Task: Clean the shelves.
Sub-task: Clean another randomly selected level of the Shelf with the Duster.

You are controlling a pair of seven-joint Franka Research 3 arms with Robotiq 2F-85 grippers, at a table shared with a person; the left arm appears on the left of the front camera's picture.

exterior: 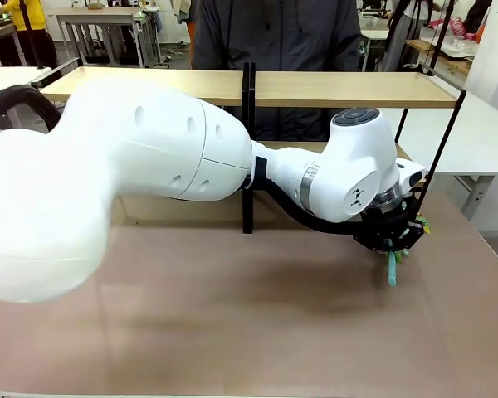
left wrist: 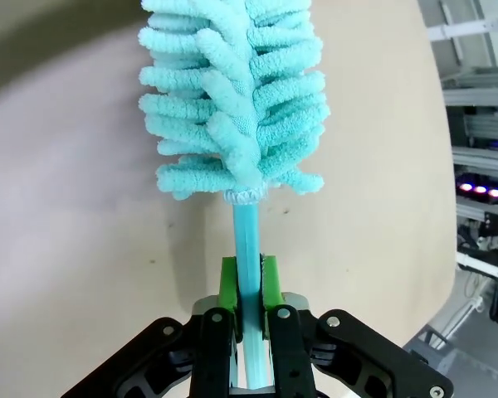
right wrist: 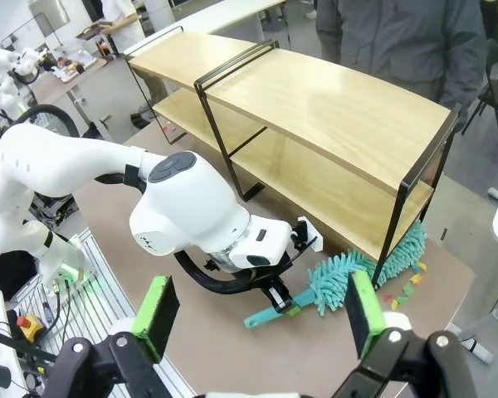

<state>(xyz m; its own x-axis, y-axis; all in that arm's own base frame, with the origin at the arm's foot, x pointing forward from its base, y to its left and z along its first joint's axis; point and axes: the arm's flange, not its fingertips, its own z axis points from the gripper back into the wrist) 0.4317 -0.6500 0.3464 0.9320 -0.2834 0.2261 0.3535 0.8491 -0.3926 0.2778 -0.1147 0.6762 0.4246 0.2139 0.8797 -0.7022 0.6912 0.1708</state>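
The shelves (exterior: 340, 88) stand across the far side of the table, two light-wood boards on a black frame with a centre divider (exterior: 248, 141). My left gripper (left wrist: 249, 292) is shut on the teal handle (left wrist: 246, 236) of a fluffy teal duster (left wrist: 232, 91). The duster head (right wrist: 358, 278) lies low on the table by the end post of the shelves (right wrist: 332, 108). The left gripper (exterior: 390, 242) sits low in front of the rack's right end. My right gripper (right wrist: 261, 315) hovers high above the scene, open, with nothing between its green pads (right wrist: 160, 308).
A person in a dark grey jacket (exterior: 274, 33) stands behind the rack. Small coloured scraps (right wrist: 405, 290) lie on the brown tabletop (exterior: 232, 332) near the duster. A white table (exterior: 481, 137) adjoins at the right. The left arm's bulk (exterior: 133, 157) spans the table's left half.
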